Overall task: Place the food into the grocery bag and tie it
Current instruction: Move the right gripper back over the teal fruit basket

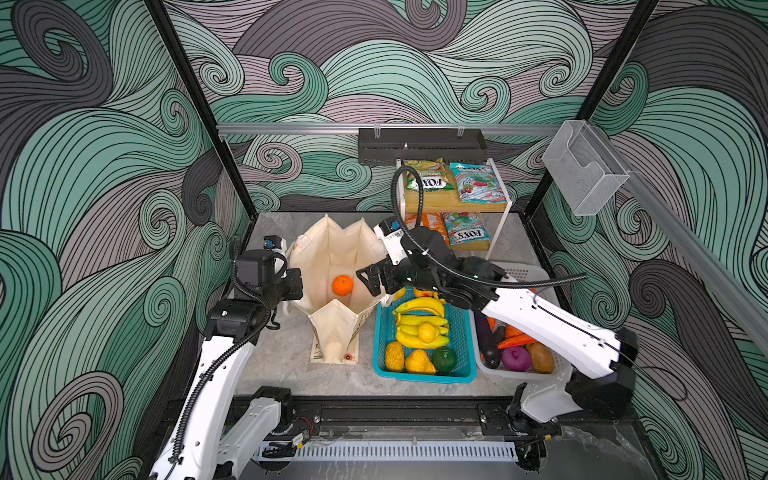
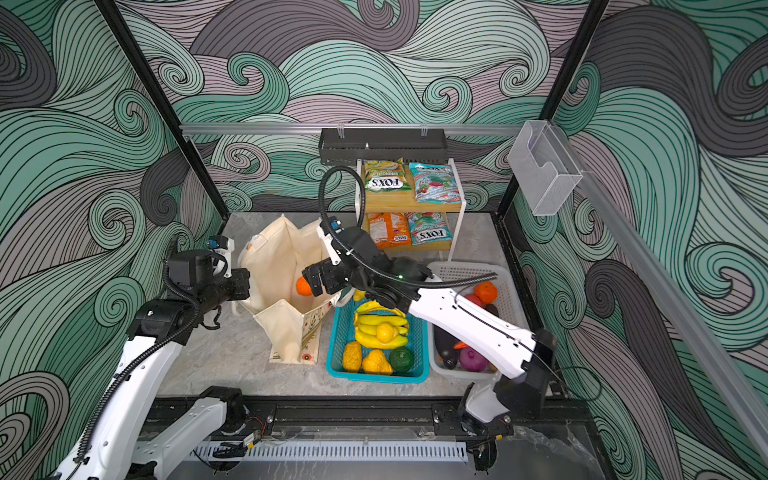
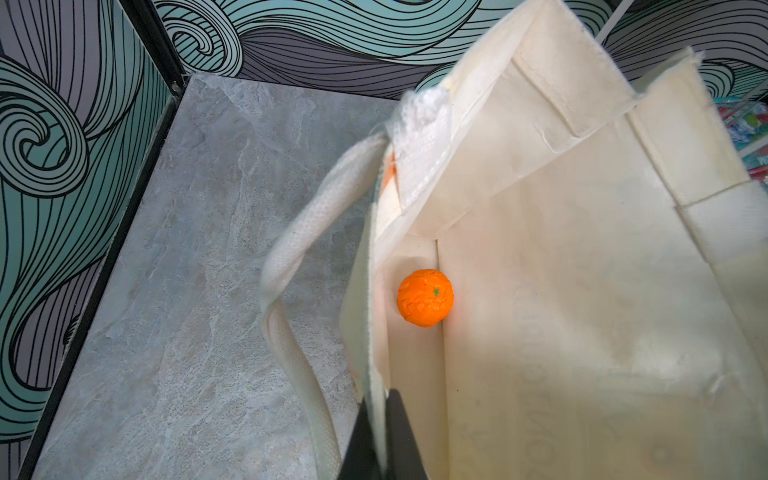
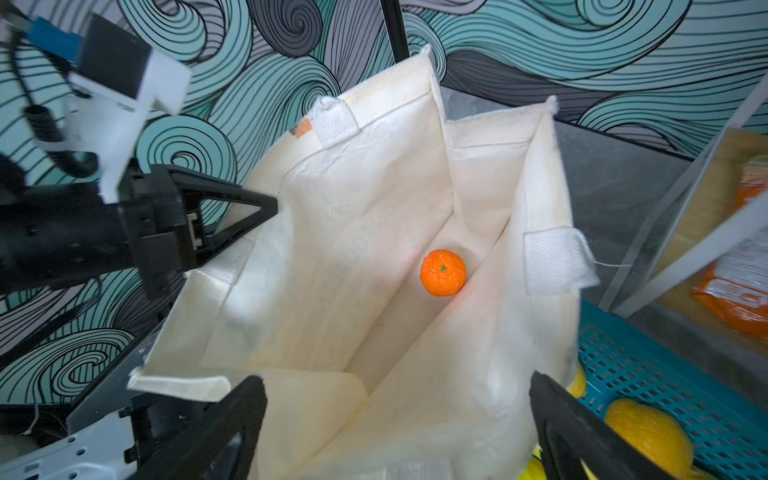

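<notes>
The cream grocery bag [image 1: 332, 245] [image 2: 278, 249] stands open on the table with one orange [image 1: 342, 285] [image 3: 424, 297] [image 4: 442, 272] on its bottom. My left gripper [image 1: 300, 284] [image 3: 380, 399] is shut on the bag's left rim, one finger on each side of the cloth. My right gripper [image 1: 365, 282] [image 4: 397, 386] hangs open over the bag's right rim, holding nothing. More food lies outside the bag: bananas [image 1: 419, 320], an eggplant [image 1: 488, 345], a carrot [image 1: 515, 341] and snack packets [image 1: 426, 176] on the shelf.
A teal basket [image 1: 382, 332] of yellow and green fruit sits right of the bag. Beside it a white basket [image 1: 523, 272] lies under my right arm. A two-level wooden shelf [image 1: 453, 205] stands at the back. One bag strap [image 3: 291, 249] hangs outside the left wall.
</notes>
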`<move>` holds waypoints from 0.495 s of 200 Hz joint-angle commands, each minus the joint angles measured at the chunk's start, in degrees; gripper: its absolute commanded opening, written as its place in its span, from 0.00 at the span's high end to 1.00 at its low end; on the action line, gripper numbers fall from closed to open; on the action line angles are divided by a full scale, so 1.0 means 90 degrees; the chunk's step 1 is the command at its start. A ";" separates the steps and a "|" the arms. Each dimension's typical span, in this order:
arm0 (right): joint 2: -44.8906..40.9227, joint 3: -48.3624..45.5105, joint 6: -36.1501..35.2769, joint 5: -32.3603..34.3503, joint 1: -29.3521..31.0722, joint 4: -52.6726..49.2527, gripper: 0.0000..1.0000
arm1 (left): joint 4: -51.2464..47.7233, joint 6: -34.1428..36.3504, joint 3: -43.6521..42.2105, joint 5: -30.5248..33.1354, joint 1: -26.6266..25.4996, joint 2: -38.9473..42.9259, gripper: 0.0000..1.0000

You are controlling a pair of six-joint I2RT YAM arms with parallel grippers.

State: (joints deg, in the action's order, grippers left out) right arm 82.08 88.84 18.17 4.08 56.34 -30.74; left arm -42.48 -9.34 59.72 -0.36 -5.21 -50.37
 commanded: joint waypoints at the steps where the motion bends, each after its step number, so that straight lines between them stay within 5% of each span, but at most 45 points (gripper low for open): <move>1: -0.0768 -0.0704 -0.0121 0.0380 -0.0172 0.0354 0.01 | 0.0062 0.0120 0.0068 0.0173 0.0042 0.0118 1.00; 99: -0.2711 -0.3496 0.0314 -0.0376 -0.0918 -0.0455 0.01 | 0.0097 0.0101 0.0054 0.0172 0.0042 0.0174 1.00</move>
State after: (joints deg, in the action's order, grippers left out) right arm 60.73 62.33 19.62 3.62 48.23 -33.19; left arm -42.78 -9.32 59.72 -0.36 -5.21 -49.98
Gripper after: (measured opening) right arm 0.989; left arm 0.049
